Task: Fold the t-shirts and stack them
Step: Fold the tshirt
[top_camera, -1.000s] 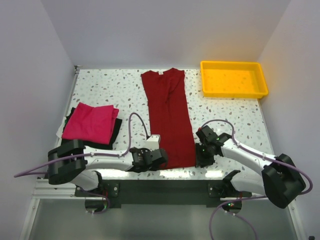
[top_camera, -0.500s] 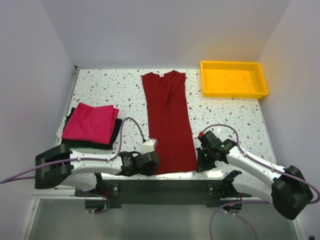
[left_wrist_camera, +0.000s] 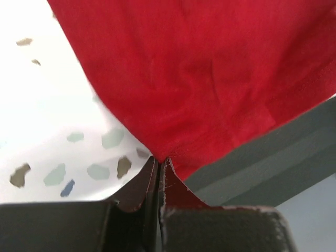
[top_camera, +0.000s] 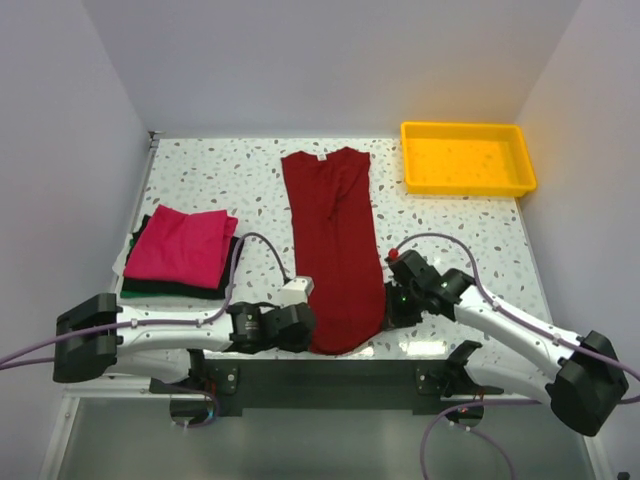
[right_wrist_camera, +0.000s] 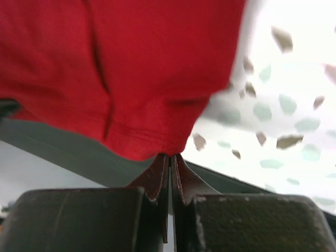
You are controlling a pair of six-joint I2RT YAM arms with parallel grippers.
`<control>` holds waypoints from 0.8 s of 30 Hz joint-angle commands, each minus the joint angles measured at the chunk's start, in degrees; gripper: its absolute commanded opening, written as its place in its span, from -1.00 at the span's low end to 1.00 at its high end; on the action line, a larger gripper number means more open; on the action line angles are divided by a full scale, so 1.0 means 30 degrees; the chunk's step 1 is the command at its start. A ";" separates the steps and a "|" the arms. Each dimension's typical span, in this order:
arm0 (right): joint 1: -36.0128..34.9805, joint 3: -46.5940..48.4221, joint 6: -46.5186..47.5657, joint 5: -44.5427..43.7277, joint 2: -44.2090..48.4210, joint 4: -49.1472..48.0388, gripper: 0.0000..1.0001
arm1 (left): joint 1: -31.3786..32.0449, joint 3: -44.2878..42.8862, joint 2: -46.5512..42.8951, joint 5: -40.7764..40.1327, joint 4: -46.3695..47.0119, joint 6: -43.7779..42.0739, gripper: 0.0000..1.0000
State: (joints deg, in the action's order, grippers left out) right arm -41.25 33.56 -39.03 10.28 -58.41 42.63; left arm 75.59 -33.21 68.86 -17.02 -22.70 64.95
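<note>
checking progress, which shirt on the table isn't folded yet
The dark red shirt, stretched out long in the middle, left fingers and right fingers pinching its near hem. The pink shirt lies folded on dark ones at the left.

Yellow plastic tray sits in the far right corner of the table, long side left-right, parallel to the back edge. Table top is white terrazzo with grey, brown and bluish flecks. Black crossbar runs along the near edge, with a grey panel below it. Plain pale walls on three sides.
</note>
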 commanded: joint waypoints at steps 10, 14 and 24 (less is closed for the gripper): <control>0.1152 0.7113 0.1962 -0.7351 -0.5133 -0.4923 -1.00 | -0.6824 -0.3692 0.1947 -0.0949 0.4870 -0.6412 -1.00; 0.1885 0.9288 0.2869 -0.7558 -0.8061 -0.5417 -1.00 | -0.8875 -0.4806 0.3235 -0.0336 0.5661 -0.7847 -1.00; 0.3730 1.3185 0.3487 -0.9462 -1.2662 -0.6476 -1.00 | -1.3037 -0.9076 0.8648 0.1424 0.7891 -0.9813 -1.00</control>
State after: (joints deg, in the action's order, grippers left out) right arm -31.53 68.97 -29.91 -14.44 -93.89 26.04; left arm 38.54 -53.89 90.48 -14.48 -3.44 39.57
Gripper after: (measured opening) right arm 0.014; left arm 0.027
